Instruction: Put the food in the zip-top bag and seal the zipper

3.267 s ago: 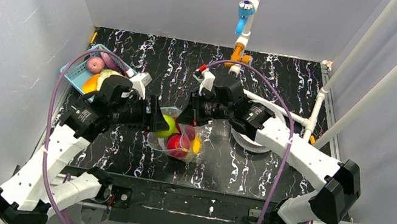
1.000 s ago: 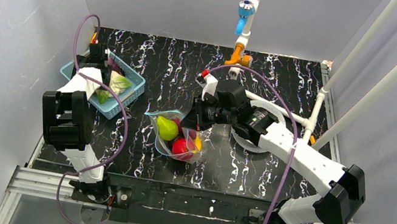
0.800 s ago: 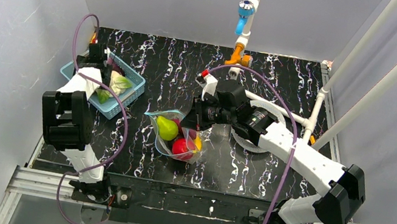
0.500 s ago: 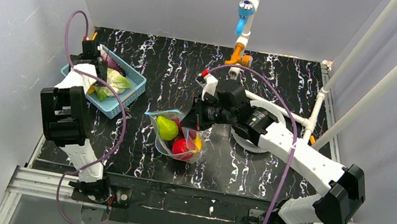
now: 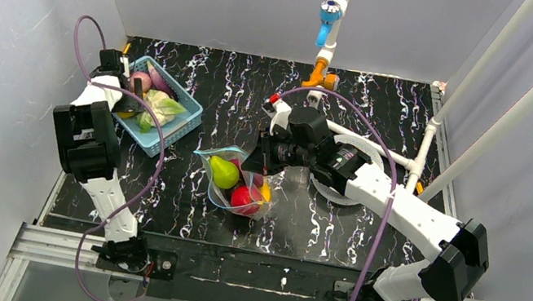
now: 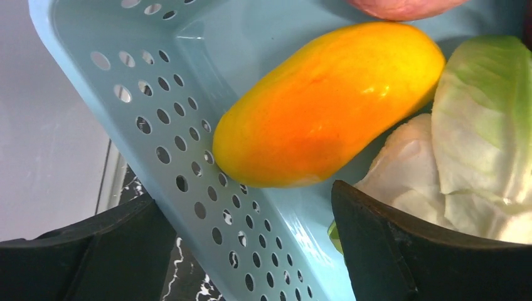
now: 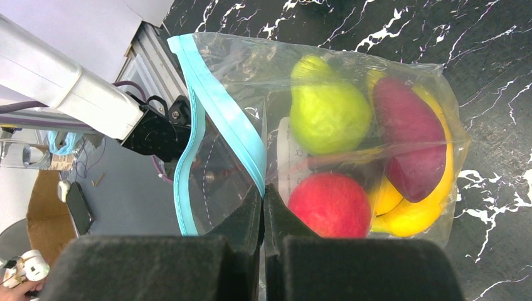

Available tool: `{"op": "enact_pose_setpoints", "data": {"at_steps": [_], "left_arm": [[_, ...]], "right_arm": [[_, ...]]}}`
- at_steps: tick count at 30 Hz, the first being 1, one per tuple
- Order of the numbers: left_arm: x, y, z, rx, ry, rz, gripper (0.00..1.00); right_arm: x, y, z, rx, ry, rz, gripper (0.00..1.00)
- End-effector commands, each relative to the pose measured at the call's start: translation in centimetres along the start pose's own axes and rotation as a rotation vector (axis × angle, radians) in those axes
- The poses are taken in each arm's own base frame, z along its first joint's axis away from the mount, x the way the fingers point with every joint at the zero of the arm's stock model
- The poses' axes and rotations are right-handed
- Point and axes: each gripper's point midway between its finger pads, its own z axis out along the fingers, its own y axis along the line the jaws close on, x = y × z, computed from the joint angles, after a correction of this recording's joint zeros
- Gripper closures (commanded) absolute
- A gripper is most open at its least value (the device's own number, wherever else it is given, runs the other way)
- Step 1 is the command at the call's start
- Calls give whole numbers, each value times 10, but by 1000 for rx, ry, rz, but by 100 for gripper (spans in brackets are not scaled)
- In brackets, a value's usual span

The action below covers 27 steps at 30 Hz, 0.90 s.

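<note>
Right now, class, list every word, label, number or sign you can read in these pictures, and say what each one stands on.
White label inside the zip-top bag: faint print, too blurred to read.
Blue basket: no text on it.
Nothing else in any view carries writing that can be read.

My left gripper (image 6: 244, 200) straddles the basket (image 6: 157, 113) wall. The orange fruit (image 6: 326, 103) fills the gap ahead and cabbage (image 6: 483, 119) crowds the right finger. The bag (image 7: 276, 63) mouth gapes between its teal edges, but the pear (image 7: 326, 113) and apple (image 7: 329, 204) block its bottom.
</note>
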Motion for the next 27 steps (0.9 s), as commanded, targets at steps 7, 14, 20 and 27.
{"op": "enact_pose_setpoints", "data": {"at_steps": [7, 14, 20, 27], "left_arm": [[26, -26, -41, 132, 142, -72, 22], [88, -32, -67, 104, 260, -188, 24], [126, -39, -109, 131, 184, -414, 21], [132, -75, -166, 394, 74, -629, 19]], "right_arm": [[-5, 2, 1, -20, -24, -25, 99], [-6, 5, -1, -31, -34, -27, 99], [-6, 14, -5, -61, -40, -24, 99], [0, 27, -8, -75, -43, -60, 99]]}}
